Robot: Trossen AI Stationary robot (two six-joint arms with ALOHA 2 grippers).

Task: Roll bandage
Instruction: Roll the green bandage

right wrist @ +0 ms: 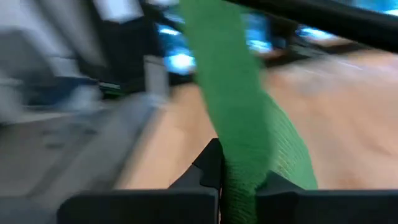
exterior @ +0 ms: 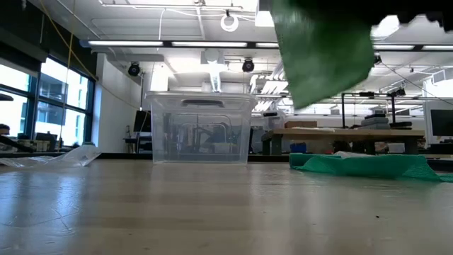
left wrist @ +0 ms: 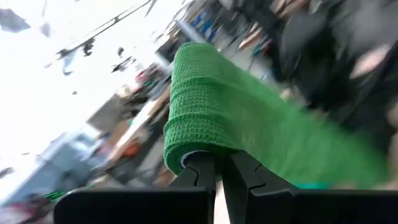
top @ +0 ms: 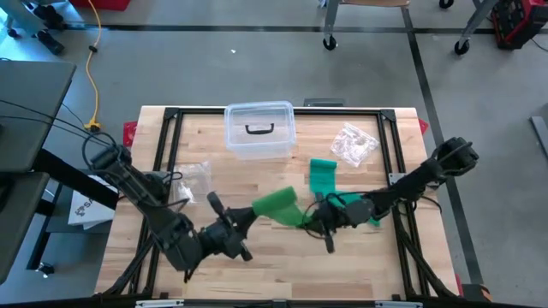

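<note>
Centrally, left claw [top: 255,208] clamped shut on rolled end of green bandage [top: 276,204], lifted above table [top: 360,265] middle; right claw [top: 318,214] pinched shut on its strip, separate teal bandage lying toward right edge.

We see two dark, nearly black arms built of chunky jointed segments, with thin black cables looping beside the left one. Each ends in a matte black left hand [left wrist: 217,171] or right hand [right wrist: 239,177] with two flat, angular fingers.
</note>
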